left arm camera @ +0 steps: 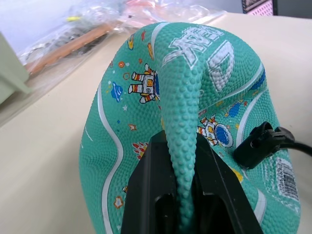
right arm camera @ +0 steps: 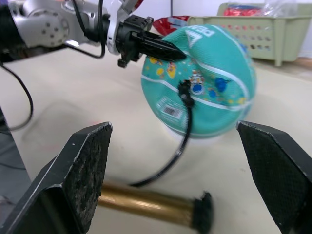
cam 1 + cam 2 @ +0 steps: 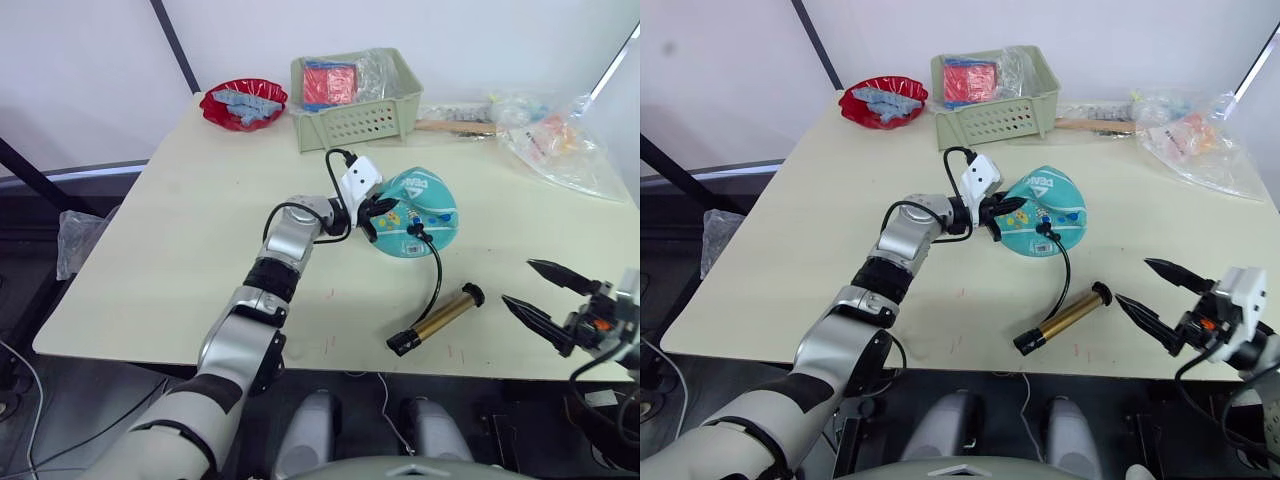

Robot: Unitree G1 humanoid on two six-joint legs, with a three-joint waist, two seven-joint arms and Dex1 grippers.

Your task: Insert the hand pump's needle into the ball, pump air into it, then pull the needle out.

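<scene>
A pale beige table (image 3: 200,240) carries everything. At its far edge sit a red bowl (image 3: 243,104), a green slotted basket (image 3: 355,98) and, toward the far right, clear plastic bags (image 3: 560,140). Mid-table rests the teal ball (image 3: 418,215); nearer lies the gold hand pump (image 3: 436,319), its black hose (image 3: 436,270) curving up to the ball.

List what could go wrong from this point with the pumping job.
1. The left gripper pinches only a fold of the limp ball; the fold may slip free and let the ball roll.
2. The hand pump lies unheld near the table's front edge; the open right gripper could nudge it off, yanking the hose and its fitting from the ball.
</scene>
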